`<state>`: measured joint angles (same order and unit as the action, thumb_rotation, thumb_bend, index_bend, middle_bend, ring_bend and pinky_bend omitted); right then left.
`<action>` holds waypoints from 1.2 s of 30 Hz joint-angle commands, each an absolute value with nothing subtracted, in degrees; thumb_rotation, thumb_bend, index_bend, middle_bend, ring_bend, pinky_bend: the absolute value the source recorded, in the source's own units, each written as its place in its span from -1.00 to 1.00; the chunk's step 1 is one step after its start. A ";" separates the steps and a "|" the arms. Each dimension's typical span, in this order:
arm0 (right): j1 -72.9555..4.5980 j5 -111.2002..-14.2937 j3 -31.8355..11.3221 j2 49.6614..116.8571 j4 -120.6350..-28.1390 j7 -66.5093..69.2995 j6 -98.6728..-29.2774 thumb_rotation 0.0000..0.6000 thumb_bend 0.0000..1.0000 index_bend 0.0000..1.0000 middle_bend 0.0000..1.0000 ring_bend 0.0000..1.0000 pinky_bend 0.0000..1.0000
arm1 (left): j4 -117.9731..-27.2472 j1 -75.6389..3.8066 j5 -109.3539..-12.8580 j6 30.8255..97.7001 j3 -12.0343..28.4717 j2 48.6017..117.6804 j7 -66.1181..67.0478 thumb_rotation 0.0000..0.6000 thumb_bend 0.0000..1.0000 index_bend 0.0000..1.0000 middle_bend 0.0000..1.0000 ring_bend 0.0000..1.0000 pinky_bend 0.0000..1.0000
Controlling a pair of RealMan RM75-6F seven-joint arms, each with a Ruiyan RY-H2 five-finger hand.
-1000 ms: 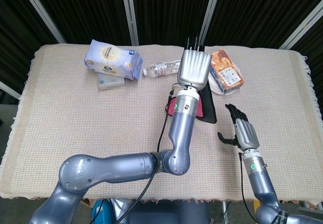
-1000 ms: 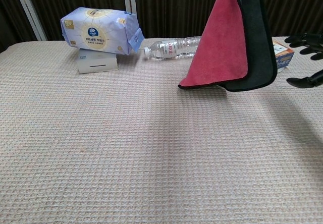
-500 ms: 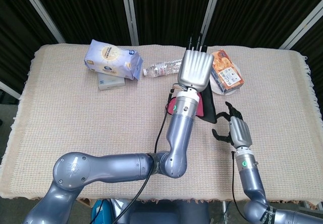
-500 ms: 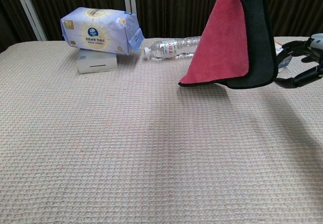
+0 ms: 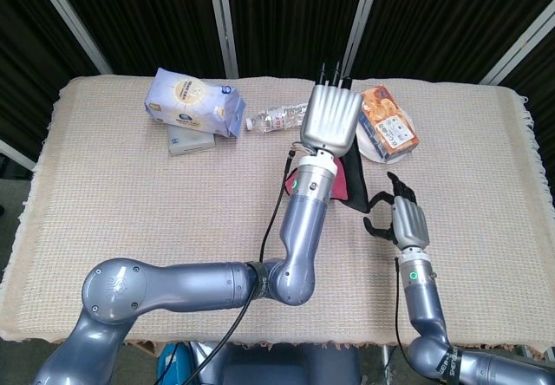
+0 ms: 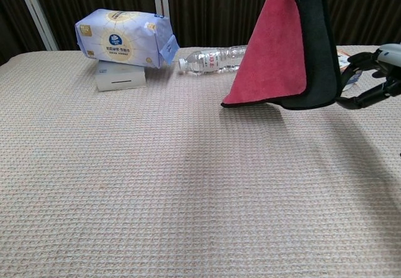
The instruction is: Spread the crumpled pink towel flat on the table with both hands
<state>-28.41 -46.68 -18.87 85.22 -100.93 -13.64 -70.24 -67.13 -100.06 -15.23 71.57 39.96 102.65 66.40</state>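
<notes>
The pink towel (image 6: 279,52), dark on its back side, hangs in the air from my left hand (image 5: 329,125), which holds its top above the table's right middle. In the head view only a strip of the towel (image 5: 353,181) shows below that hand and wrist. The chest view cuts my left hand off above its top edge. My right hand (image 5: 406,220) hovers just right of the towel's lower dark edge. Its fingers (image 6: 376,59) are spread and reach to that edge, and I see no grip on the cloth.
At the back left a blue tissue pack (image 5: 192,101) lies on a white box (image 5: 191,145). A water bottle (image 5: 279,118) lies on its side behind the towel. An orange snack packet (image 5: 388,120) sits on a plate at the back right.
My right hand has moved left and forward, up to the towel's dark lower edge. My left hand has held the towel aloft, shifting only slightly.
</notes>
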 commanded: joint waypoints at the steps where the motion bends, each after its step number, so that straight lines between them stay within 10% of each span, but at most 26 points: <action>1: -28.57 -46.50 -18.99 85.55 -100.64 -13.73 -70.40 1.00 -0.34 0.08 -0.85 -1.00 -1.00 | -67.14 -99.93 -15.10 71.38 39.75 102.70 66.32 1.00 0.08 0.38 -0.42 -0.98 -0.93; 36: -30.32 -44.36 -19.83 86.80 -100.90 -15.15 -70.59 1.00 -0.07 0.27 -0.77 -1.00 -1.00 | -70.32 -98.97 -15.94 71.74 38.45 101.39 64.75 1.00 0.08 0.38 -0.42 -0.98 -0.93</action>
<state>-30.34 -44.34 -19.88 86.82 -100.93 -15.20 -70.61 -70.32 -98.96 -15.92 71.73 38.45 101.39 64.74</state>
